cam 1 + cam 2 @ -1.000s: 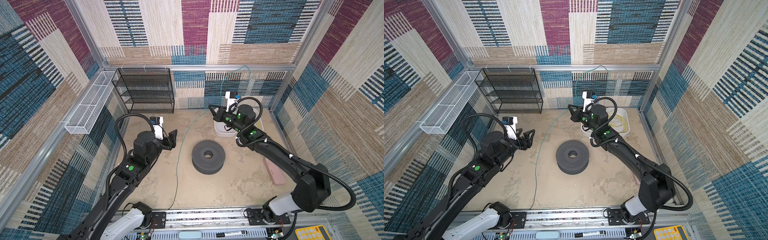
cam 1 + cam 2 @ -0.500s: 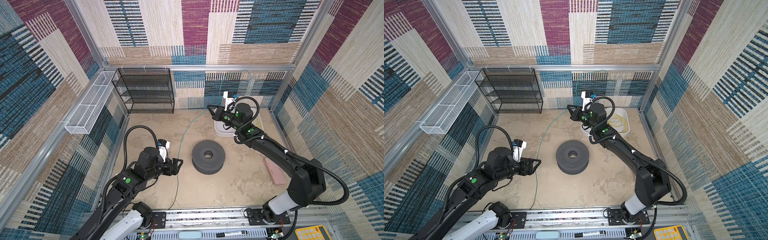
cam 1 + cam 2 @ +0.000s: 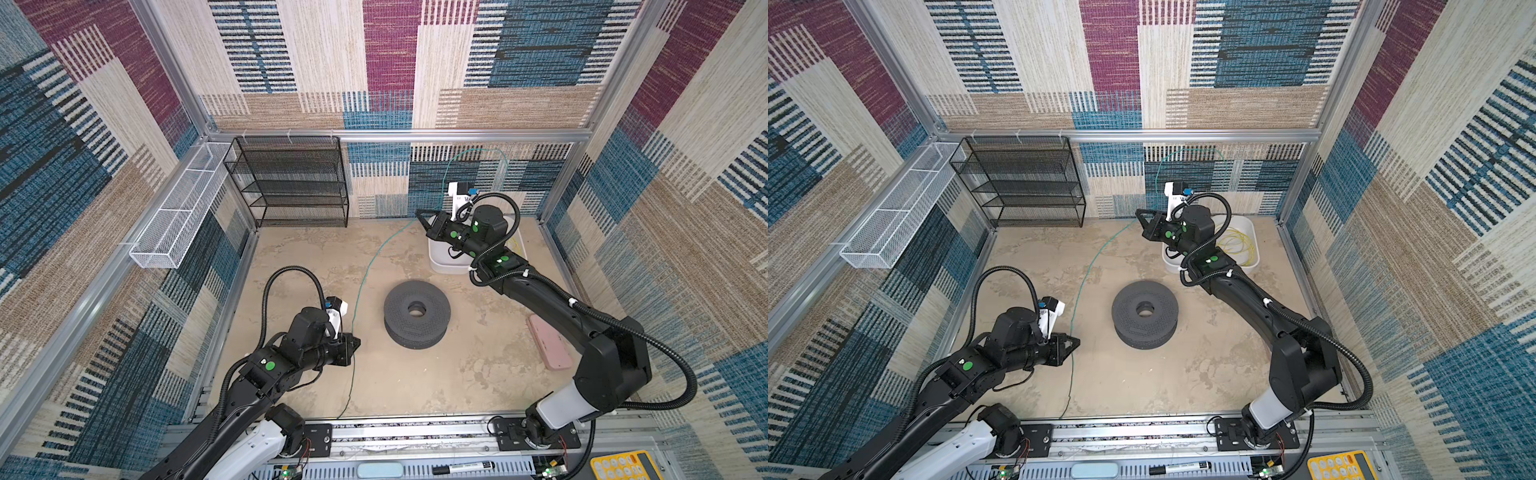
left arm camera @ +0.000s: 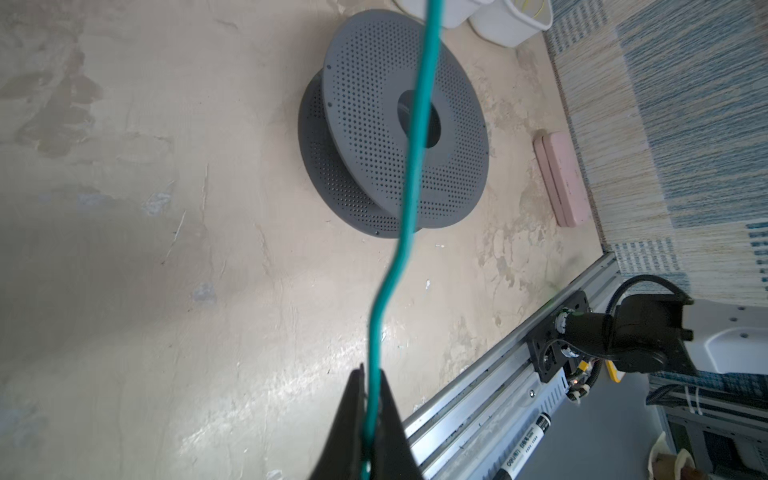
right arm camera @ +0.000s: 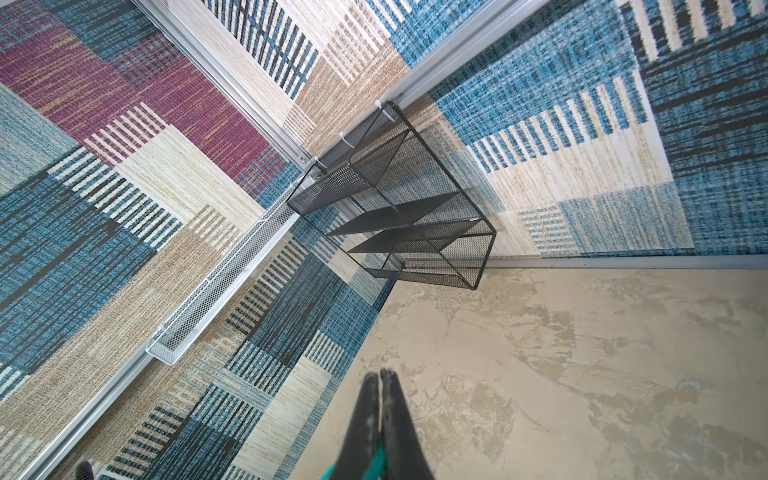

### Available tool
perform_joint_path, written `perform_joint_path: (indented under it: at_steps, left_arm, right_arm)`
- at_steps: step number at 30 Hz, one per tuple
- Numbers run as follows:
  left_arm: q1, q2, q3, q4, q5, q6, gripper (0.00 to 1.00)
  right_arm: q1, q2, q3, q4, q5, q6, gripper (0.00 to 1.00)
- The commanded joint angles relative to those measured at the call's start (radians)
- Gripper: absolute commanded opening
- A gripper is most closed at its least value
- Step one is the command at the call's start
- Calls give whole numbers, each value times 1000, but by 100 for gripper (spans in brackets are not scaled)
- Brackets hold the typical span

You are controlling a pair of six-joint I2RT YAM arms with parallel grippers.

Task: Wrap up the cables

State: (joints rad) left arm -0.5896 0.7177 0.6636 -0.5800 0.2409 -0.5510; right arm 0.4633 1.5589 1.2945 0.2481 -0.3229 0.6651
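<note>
Left wrist view: left gripper (image 4: 371, 378) pinches the teal-green cable (image 4: 410, 199); right gripper (image 5: 380, 376) clamps it too — likely stretching a span for winding onto the perforated grey spool (image 4: 457, 124).

Bright, even light, soft shadows, glare on the floor (image 4: 266, 386).

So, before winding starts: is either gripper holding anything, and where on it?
Both hold the teal cable: the left gripper pinches it short of its front end; the right gripper pinches it farther back, beside the white bin.
</note>
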Motion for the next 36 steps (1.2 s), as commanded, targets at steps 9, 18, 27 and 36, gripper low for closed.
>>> perform_joint_path:
  at_steps: [9,18,27,36]
  left_arm:
    - [-1,107,250,146,-92,105,0]
    - [2,362,498,250,-97,191,0]
    - [7,480,655,273,-16,238,0]
    - [7,217,503,161,-65,215,0]
  right_arm:
    - [-9,52,29,-81,-84,33,43]
    - [-9,-83,-87,-163,-115,-48,71]
    - [190,-282,-432,-45,-208,-213,64]
    - [590,-100,-541,315,78,-183,66]
